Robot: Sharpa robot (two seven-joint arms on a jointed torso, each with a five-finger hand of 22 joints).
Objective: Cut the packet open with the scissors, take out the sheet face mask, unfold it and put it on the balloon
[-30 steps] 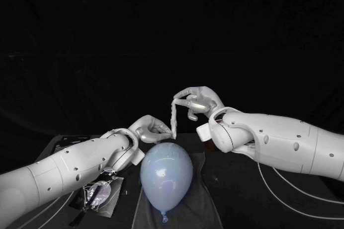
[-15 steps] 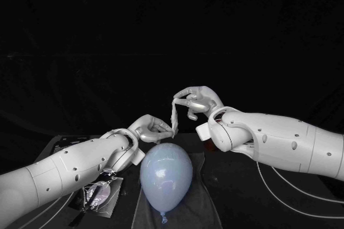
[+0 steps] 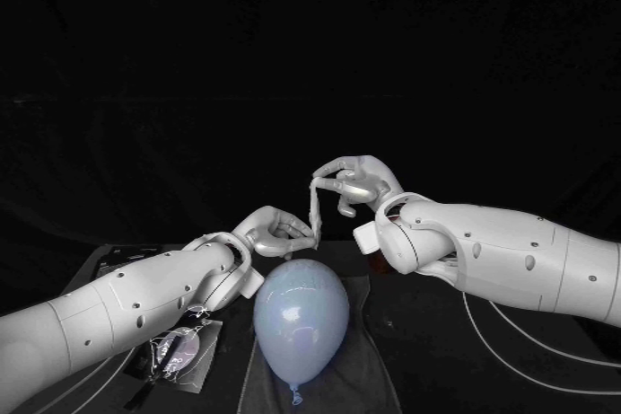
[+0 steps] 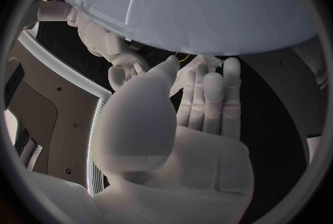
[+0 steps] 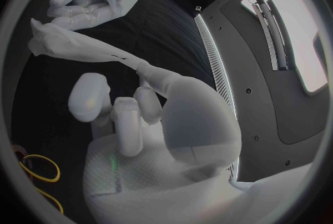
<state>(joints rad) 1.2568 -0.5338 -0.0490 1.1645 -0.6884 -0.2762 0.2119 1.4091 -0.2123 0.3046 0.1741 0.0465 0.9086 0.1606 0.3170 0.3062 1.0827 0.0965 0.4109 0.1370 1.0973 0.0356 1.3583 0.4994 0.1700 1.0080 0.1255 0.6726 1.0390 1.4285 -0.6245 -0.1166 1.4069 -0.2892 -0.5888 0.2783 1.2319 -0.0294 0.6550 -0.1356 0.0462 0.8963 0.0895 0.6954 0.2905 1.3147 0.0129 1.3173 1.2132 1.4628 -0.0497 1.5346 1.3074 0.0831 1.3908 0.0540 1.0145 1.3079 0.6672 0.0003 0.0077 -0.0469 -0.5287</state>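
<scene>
Above the far end of the balloon, the right hand alone holds the sheet face mask up in the air. The mask is not spread flat. It is a long, thin, white strip, bunched up and a bit twisted. The right hand is the higher one. Its fingers are curled in and pinch the top end of the strip. The left hand is lower, near the balloon's round end, and its thumb and fingers are part open beside the bottom end of the strip. Seen from the right wrist, the strip runs from the right hand to a loose end close to the left hand's fingertips. The balloon is pale blue and lies on its side on a dark mat in the middle of the bench, between the two white arms. Its knot points toward the robot. Beside the left arm, the shiny packet lies on the bench, well apart from the mask. Something dark lies with it, but I cannot tell if that is the scissors. A thin white cable curves over the bench under the right arm.
</scene>
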